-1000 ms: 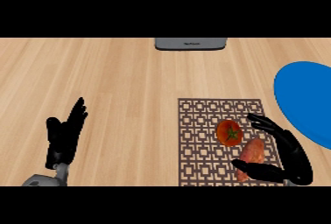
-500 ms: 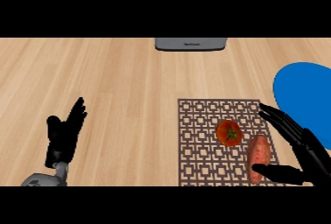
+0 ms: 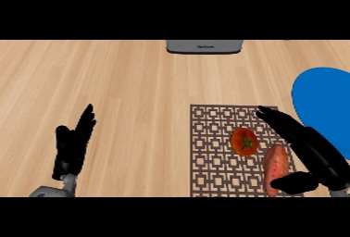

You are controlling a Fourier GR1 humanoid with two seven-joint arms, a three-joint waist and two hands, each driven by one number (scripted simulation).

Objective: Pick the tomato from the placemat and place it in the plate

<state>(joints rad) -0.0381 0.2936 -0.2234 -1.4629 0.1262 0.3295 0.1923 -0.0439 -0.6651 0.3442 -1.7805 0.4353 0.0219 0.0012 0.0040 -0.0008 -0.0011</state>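
A red tomato (image 3: 244,141) with a green stem lies on the brown patterned placemat (image 3: 212,152), right of the mat's middle. The blue plate (image 3: 321,97) sits at the right edge, partly cut off. My right hand (image 3: 309,149) is open, fingers stretched up and left just right of the tomato, thumb low near the mat's front. It holds nothing and stands apart from the tomato. My left hand (image 3: 71,148) rests open, fingers up, at the lower left.
An orange-red sweet potato (image 3: 275,169) lies on the mat just below and right of the tomato, beside my right palm. A grey appliance (image 3: 204,46) sits at the counter's far edge. Bare wooden counter (image 3: 123,83) spreads left and behind.
My right hand has uncurled and drawn right, thumb still across the sweet potato's lower end, its fingers now straight beside the tomato. The sweet potato has shifted right; tomato and left hand have stayed put.
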